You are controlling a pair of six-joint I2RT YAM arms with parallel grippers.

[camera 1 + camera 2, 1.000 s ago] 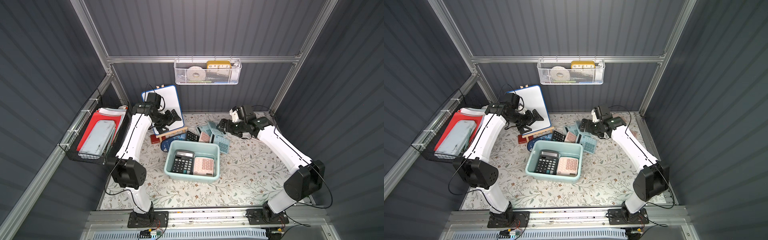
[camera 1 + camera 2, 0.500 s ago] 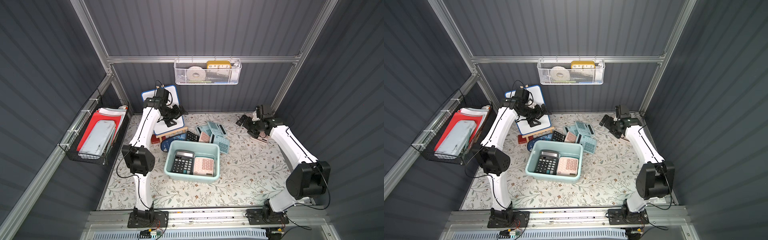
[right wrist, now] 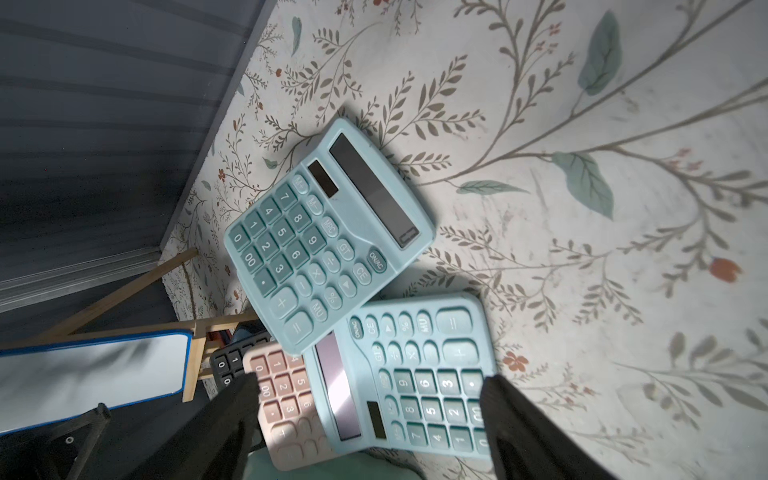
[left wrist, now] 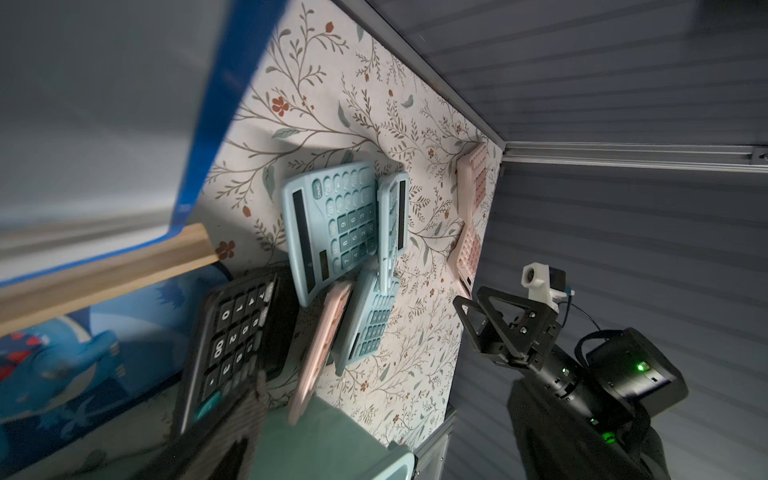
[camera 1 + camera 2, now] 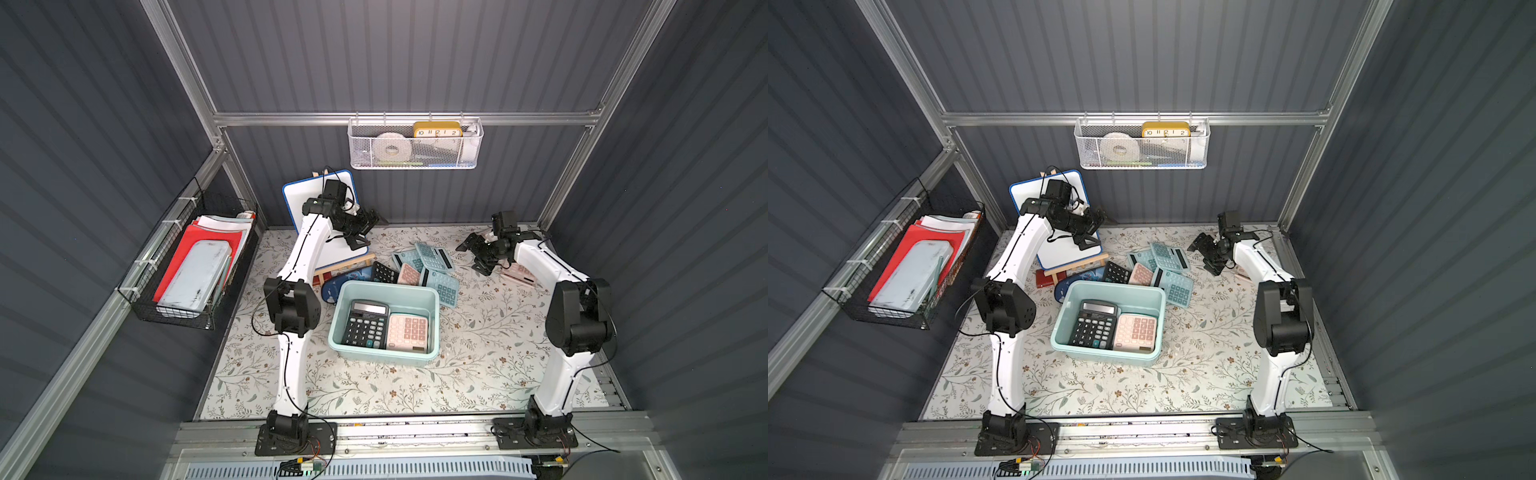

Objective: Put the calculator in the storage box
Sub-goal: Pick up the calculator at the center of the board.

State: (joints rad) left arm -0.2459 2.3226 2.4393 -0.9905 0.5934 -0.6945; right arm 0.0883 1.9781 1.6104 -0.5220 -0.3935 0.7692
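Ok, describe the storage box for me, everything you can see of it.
The storage box is a pale mint-teal plastic tub, rectangular with rounded corners and a rolled rim, open-topped, upright on the floral table. A black calculator and a pink calculator lie face up side by side inside. More loose calculators lie just beyond its far rim.
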